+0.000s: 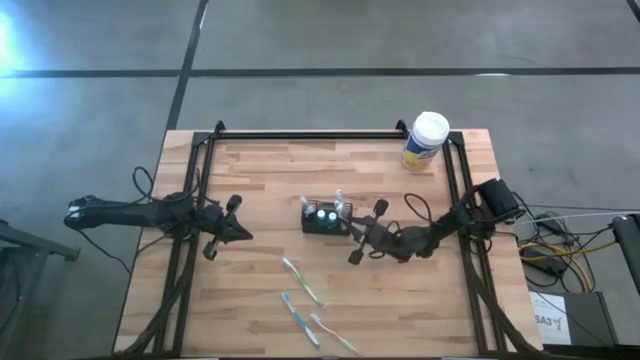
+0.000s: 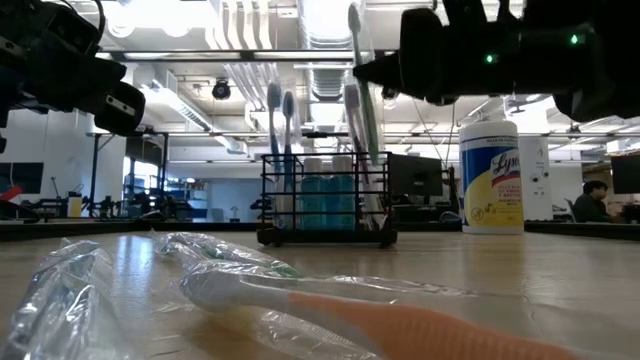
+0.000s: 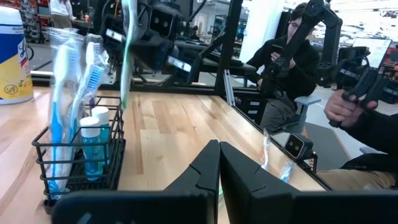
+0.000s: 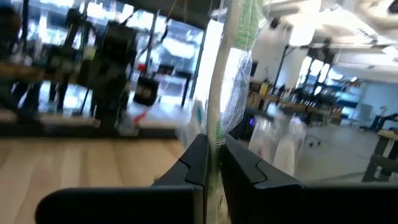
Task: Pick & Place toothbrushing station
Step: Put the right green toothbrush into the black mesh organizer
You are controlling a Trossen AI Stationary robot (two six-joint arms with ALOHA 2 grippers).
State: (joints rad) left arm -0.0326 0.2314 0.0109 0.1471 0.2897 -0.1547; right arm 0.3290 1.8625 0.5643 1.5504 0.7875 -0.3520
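Right now my right claw (image 1: 352, 240) is clenching a wrapped, slippery toothbrush (image 4: 231, 74) beside the black wire basket (image 1: 325, 219); my left claw (image 1: 245, 236) is sitting clenched, empty.

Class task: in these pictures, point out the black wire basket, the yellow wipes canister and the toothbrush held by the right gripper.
black wire basket (image 2: 325, 205): low view, on its front mesh wall.
yellow wipes canister (image 1: 424, 148): high view, on its yellow side under the white lid.
toothbrush (image 4: 231, 93): right wrist view, on its wrapped shaft above the right gripper (image 4: 213, 163).

Overhead, table-level, two wrist views
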